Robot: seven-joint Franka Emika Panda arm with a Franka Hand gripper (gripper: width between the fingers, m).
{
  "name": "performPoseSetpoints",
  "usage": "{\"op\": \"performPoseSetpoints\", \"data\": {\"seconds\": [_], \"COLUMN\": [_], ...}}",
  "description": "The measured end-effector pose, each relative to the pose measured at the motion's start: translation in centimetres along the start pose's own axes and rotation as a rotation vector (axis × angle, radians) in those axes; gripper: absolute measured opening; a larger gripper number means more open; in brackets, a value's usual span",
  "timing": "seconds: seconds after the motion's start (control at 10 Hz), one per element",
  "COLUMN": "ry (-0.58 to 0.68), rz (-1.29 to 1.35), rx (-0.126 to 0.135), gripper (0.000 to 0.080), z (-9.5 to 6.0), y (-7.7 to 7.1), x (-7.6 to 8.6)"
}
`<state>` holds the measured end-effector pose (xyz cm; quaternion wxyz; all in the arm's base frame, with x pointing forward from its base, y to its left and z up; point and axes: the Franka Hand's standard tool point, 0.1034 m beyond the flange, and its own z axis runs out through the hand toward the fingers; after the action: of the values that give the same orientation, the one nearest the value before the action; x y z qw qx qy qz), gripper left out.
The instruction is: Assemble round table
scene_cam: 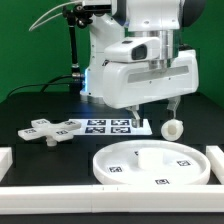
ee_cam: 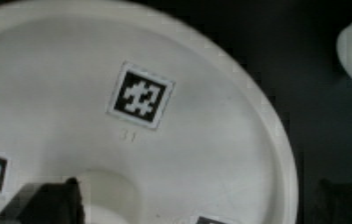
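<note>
The disc (scene_cam: 155, 162) lies flat on the counter (scene_cam: 25, 105). The pincer (scene_cam: 153, 110) hangs above the disc, fingers apart and empty. The foot (scene_cam: 50, 130) and leg (scene_cam: 173, 128) lie loose beyond the disc. Assembly looks unstarted; next comes lowering onto one part and closing on it.

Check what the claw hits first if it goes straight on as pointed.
Likely the round tabletop disc: the wrist view, looking along the open claw, is almost filled by its tagged face, with nothing in between. How far off it is stays unclear from the exterior view.
</note>
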<state>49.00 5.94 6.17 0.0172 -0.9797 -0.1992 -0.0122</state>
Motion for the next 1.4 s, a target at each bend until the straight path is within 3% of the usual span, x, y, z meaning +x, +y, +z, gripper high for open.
{"op": "performPoseSetpoints", "data": {"seconds": [0.3, 0.7, 1.0, 1.2, 1.4], "ry": [-0.03, -0.029, -0.045, -0.053, -0.045], "rz": [0.374, 0.572, 0.833, 0.958, 0.964], "rx": [0.056, 0.066, 0.09, 0.1, 0.089], "gripper": [0.0649, 0.0649, 0.0649, 0.0649, 0.0649], "z": [0.3, 0.3, 0.5, 1.1, 2.8], "y": [-0.9, -1.5, -1.9, -3.0, -4.5], "x": [-0.6, -0.2, -0.5, -0.9, -1.5]}}
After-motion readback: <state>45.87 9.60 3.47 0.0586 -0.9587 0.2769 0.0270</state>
